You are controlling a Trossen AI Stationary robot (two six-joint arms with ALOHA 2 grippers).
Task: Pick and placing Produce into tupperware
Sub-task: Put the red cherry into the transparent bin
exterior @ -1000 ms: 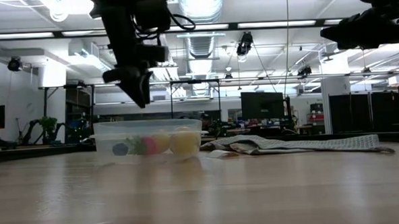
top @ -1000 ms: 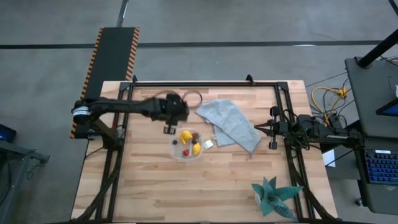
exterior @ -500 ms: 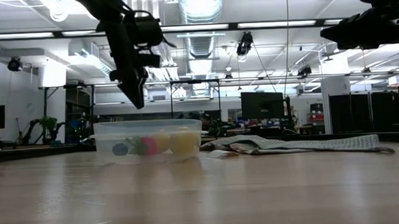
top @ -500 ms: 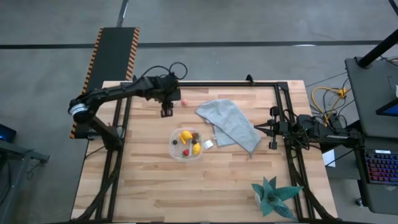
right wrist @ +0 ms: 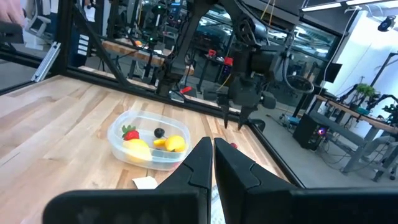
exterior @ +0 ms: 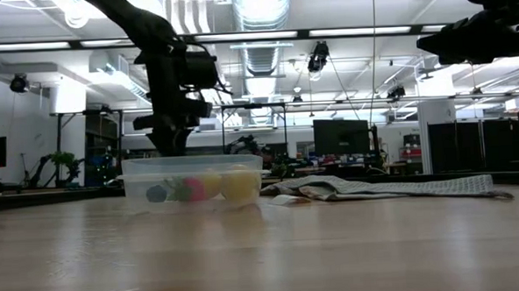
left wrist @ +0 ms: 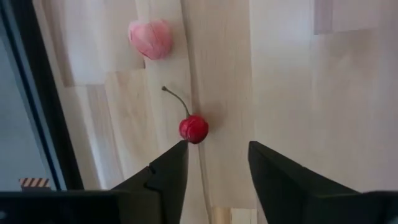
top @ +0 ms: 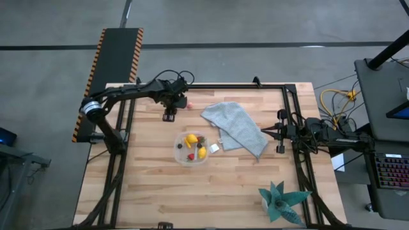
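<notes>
Your small clear plastic tupperware with rounded corners point(top: 191, 148) sits near the middle of the light wooden table point(top: 147, 191), and it already holds yellow toy lemons point(top: 191, 139), a red berry point(top: 190, 156) and a small dark round piece point(top: 182, 145). In the low view you see the same container point(exterior: 193, 182) with yellow, pink and bluish pieces showing through its wall.

Two pieces lie outside it, close to the table's far-left edge: a small red toy cherry with a thin stem point(left wrist: 193, 128) and a pale pink berry-like piece point(left wrist: 150, 38) just beyond it. In the high view only a red spot point(top: 188, 106) marks them.

Your left gripper point(top: 169, 115) hangs above that spot, well apart from the tupperware. Its fingers are spread apart and grasp nothing; in the left wrist view the cherry lies just ahead of the gap between the two dark fingertips point(left wrist: 171, 163), a little toward one of them. The left arm reaches across from the left side, wrist bent downward.

Your right gripper point(top: 278, 133) waits at the right edge, its fingers pressed together, just beside the crumpled grey-blue cloth point(top: 236, 126). A small white tag point(top: 214, 147) lies between cloth and tupperware, and a teal spiky plant point(top: 281, 200) stands at the near right.
</notes>
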